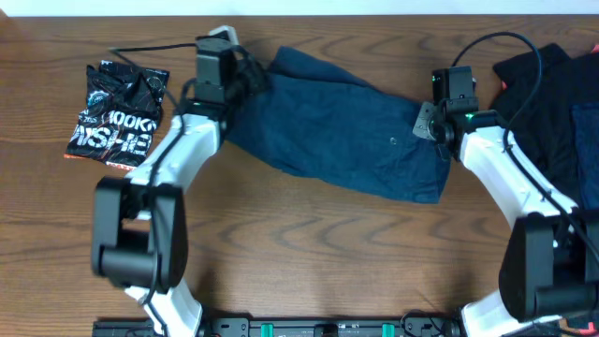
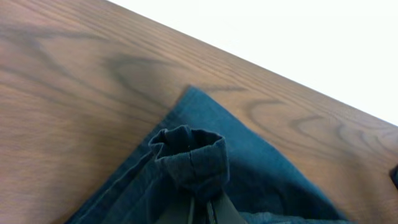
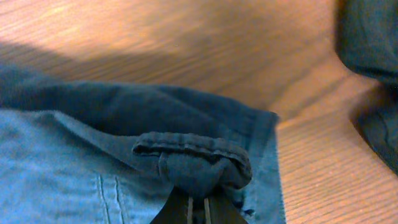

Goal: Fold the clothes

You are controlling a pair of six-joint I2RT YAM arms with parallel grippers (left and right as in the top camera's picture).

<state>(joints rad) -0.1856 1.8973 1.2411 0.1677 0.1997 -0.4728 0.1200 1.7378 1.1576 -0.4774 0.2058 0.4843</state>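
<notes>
Looking first at the left wrist view: pinching a rolled knot of hem on the blue denim garment (image 2: 261, 180) with the left fingers (image 2: 217, 216), closed tight on the cloth with no gap showing. Doing much the same in the right wrist view, with the right fingers (image 3: 224, 216) clamped together on a stitched, doubled-over edge near a corner of the cloth. Lying otherwise mostly flat on the wooden surface (image 1: 309, 243), stretching slantwise between the two arms from the far left down toward the right, with a few soft wrinkles. Judging it as soft and limp yet fairly thick and weighty for cloth, neither slippery nor fragile. Expecting sagging in the middle on lifting, and some dragging against the wood. Reckoning the hems and seams the best places for gripping, for the firm ridge of doubled fabric there. Reckoning two opposite ends, as now, right for carrying one edge over onto the other. Noting further off, well apart on the left, a black snack bag (image 1: 117, 112), and at the far right, close by the right arm, a dark pile of clothes (image 1: 552, 94).
</notes>
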